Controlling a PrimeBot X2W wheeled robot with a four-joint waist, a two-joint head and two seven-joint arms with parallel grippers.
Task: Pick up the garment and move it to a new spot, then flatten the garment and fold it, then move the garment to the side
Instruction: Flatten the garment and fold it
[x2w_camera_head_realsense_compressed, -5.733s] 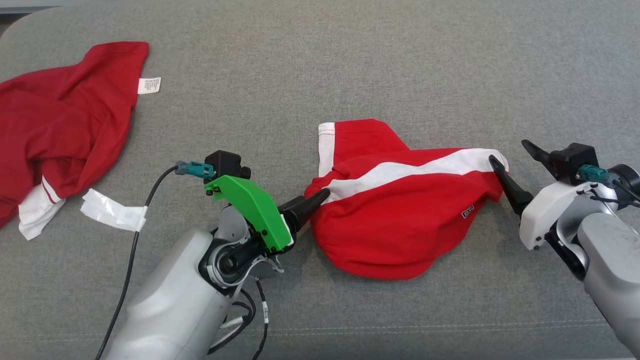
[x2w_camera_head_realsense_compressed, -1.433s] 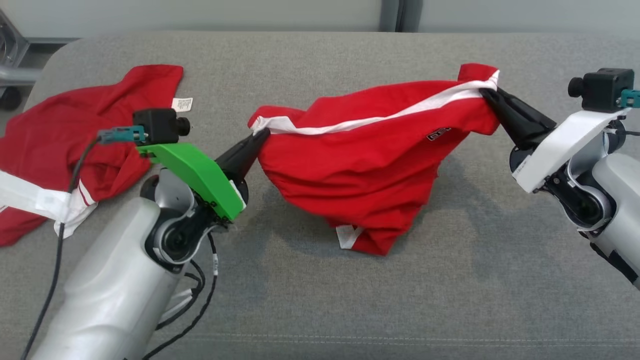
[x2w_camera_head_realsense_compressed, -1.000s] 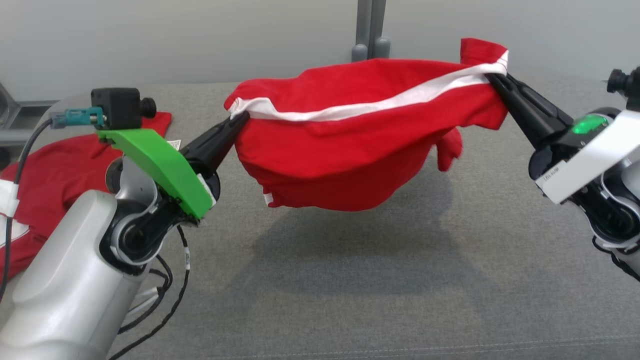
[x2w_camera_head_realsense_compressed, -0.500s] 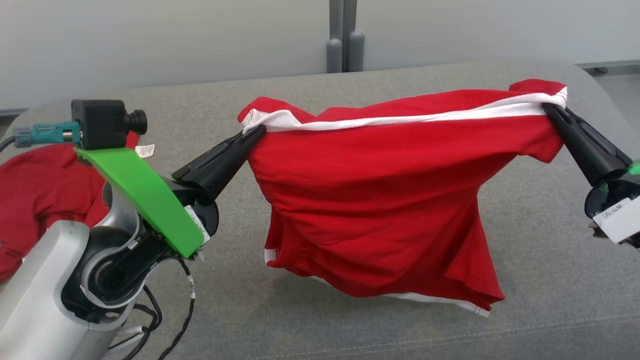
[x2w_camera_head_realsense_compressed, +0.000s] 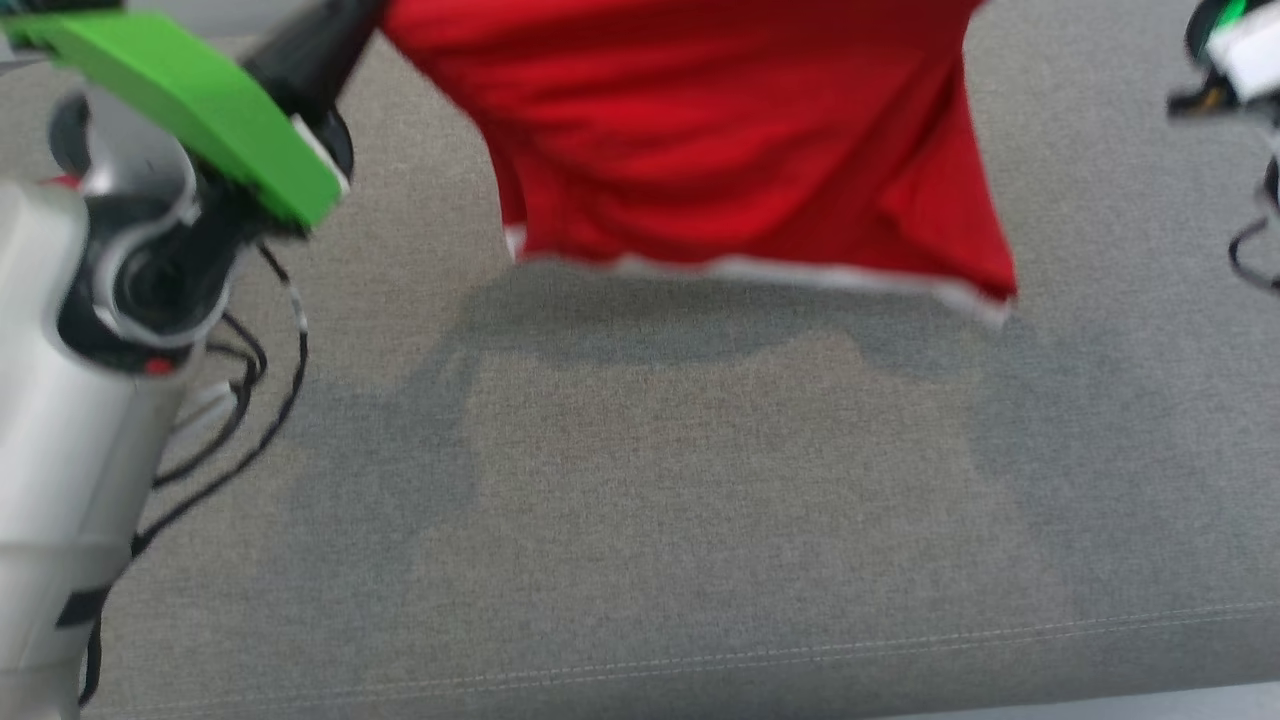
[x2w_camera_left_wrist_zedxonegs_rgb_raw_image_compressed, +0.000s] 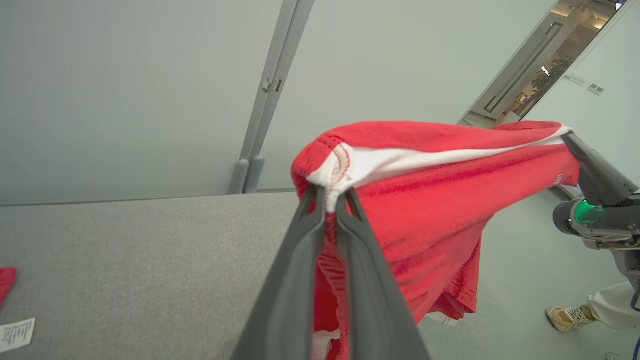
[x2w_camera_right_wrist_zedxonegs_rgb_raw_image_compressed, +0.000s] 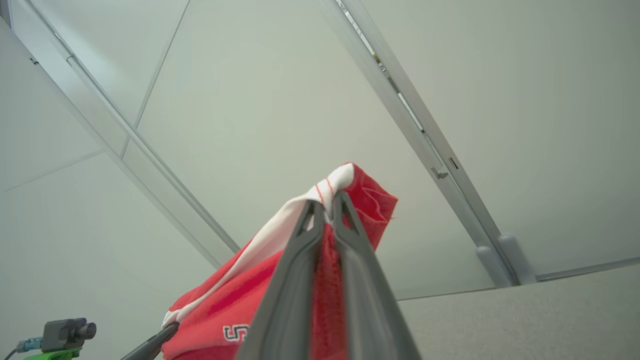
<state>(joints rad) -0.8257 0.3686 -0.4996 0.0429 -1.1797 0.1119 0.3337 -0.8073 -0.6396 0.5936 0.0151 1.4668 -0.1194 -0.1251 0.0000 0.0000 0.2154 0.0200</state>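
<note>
The red cloth garment with white trim (x2w_camera_head_realsense_compressed: 740, 130) hangs stretched between both hands above the grey fabric tabletop (x2w_camera_head_realsense_compressed: 650, 480), with its hem clear of the surface. The head view is blurred and cuts off its upper edge. The left hand (x2w_camera_left_wrist_zedxonegs_rgb_raw_image_compressed: 329, 195) and the right hand (x2w_camera_right_wrist_zedxonegs_rgb_raw_image_compressed: 327, 204) are each pinched tight on a white-trimmed corner.

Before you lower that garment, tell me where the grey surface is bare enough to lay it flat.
The widest bare stretch of the grey surface lies under the hanging garment, running forward to the stitched front seam and right to the picture's edge. The left side is crowded: the left arm and its loose cables overhang it.
</note>
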